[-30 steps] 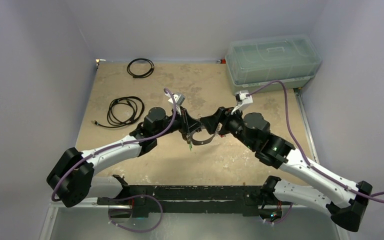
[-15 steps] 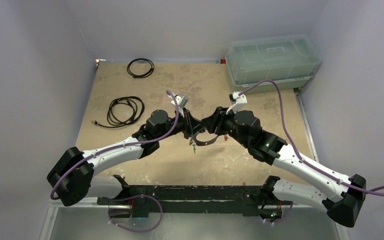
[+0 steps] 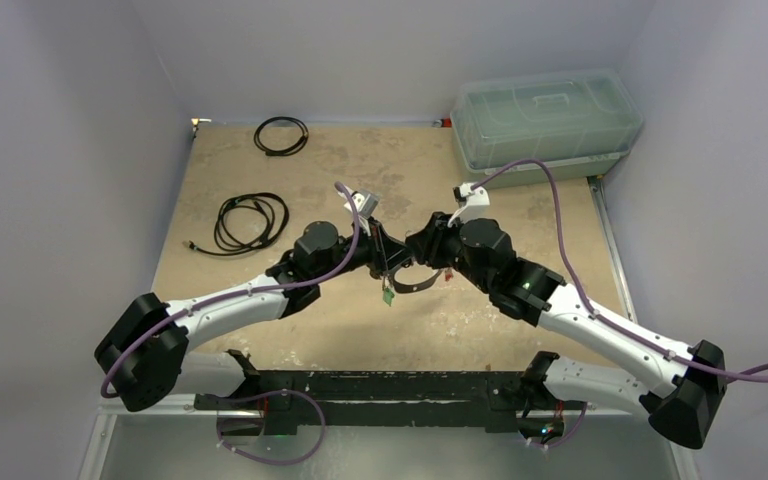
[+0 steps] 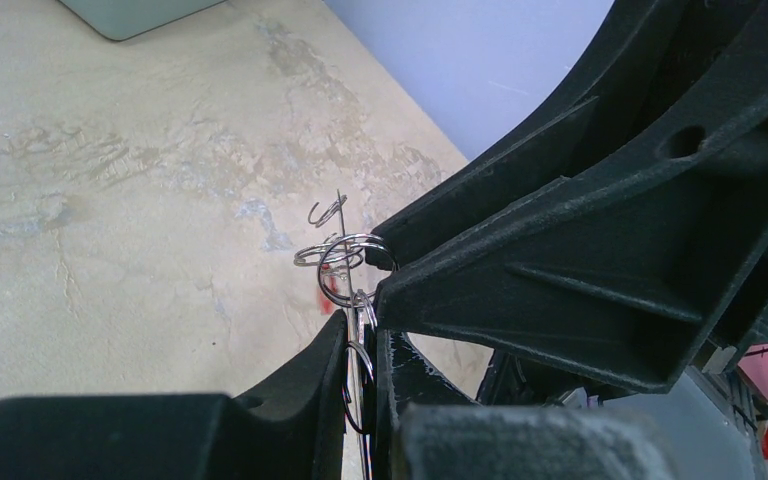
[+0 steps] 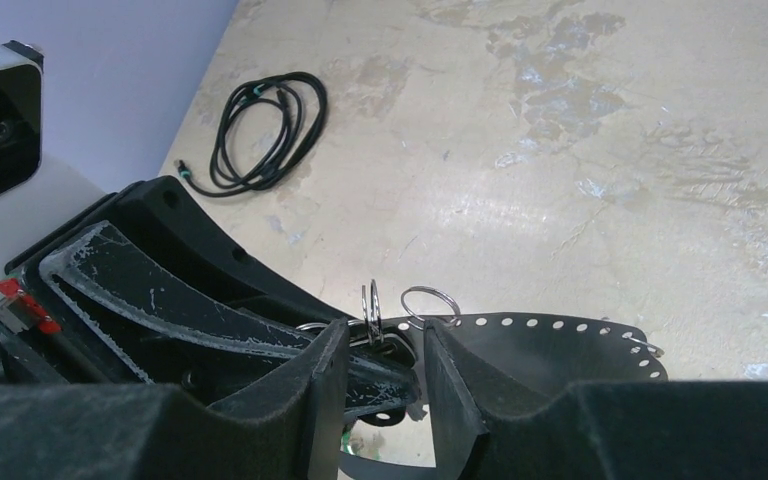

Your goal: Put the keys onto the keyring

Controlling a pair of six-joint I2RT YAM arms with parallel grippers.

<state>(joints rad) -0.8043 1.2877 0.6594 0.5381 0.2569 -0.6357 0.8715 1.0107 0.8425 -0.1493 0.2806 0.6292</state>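
Observation:
My left gripper (image 3: 388, 262) and right gripper (image 3: 412, 250) meet tip to tip above the middle of the table. The keyring (image 3: 422, 284), a flat dark oval band, hangs under them. In the right wrist view it is a dark band with a row of holes (image 5: 560, 345). The left gripper (image 4: 358, 345) is shut on its thin edge, with small split rings (image 4: 345, 250) just above the pads. A green key tag (image 3: 387, 296) dangles below, and a red tag (image 3: 447, 272) shows by the right gripper. The right gripper (image 5: 380, 350) is open, its fingers either side of the split rings (image 5: 372, 305).
A clear lidded plastic box (image 3: 545, 120) stands at the back right. A thin black cable loop (image 3: 281, 135) lies at the back. A coiled black cord (image 3: 250, 222) lies at the left and also shows in the right wrist view (image 5: 260, 130).
The right arm has moved down, closer to the left gripper. The left gripper with the keyring has shifted slightly right. The green tag still hangs below.

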